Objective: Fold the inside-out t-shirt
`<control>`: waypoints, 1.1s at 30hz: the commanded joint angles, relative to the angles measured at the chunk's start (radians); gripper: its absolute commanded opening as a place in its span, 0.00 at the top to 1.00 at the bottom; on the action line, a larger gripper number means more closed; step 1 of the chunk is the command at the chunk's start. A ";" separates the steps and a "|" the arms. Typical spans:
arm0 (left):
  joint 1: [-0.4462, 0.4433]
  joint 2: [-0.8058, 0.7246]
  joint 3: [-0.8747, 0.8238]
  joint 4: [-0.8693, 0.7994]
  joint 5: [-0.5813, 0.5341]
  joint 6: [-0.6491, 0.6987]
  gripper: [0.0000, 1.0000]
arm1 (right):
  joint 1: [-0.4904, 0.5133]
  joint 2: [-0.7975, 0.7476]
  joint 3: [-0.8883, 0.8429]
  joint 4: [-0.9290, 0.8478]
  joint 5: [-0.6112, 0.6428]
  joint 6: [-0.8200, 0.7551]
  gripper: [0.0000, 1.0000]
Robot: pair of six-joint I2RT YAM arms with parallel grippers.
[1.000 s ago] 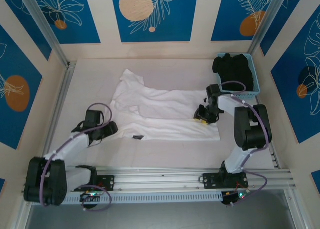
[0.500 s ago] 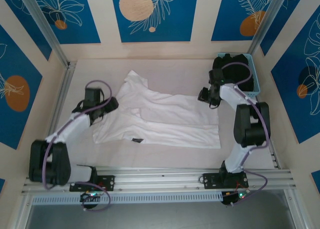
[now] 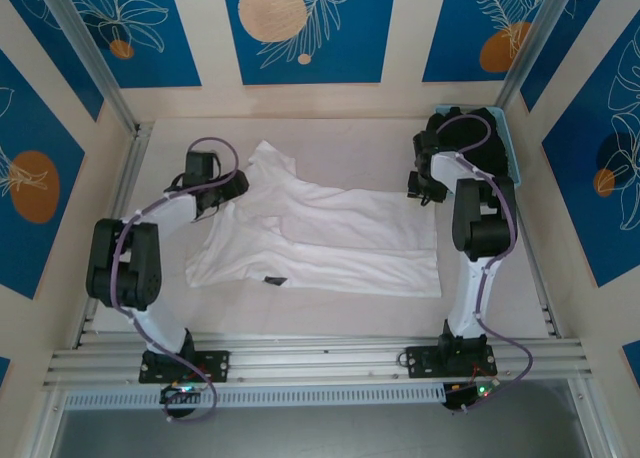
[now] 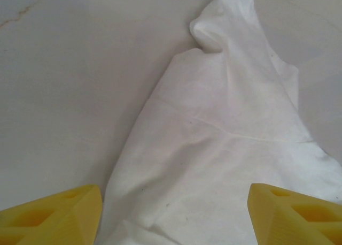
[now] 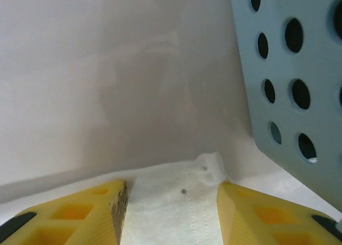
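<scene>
With the inside-out t-shirt (image 3: 320,233) spread on the surface (image 3: 350,143), I hold the left tool (image 4: 173,215) wide over its far-left edge and the right tool (image 5: 170,213) wide astride its far-right corner, apparently to pinch both for folding.

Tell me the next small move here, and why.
Probably lower and close both grippers on the cloth. The right gripper, open, straddles a far corner of the t-shirt beside the blue basket; the left gripper hangs open over its left edge. Neither grips yet.
</scene>
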 commanded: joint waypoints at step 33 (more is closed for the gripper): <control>0.003 0.918 1.335 -0.569 0.163 0.252 0.45 | -0.001 0.083 0.109 0.002 -0.037 -0.145 1.00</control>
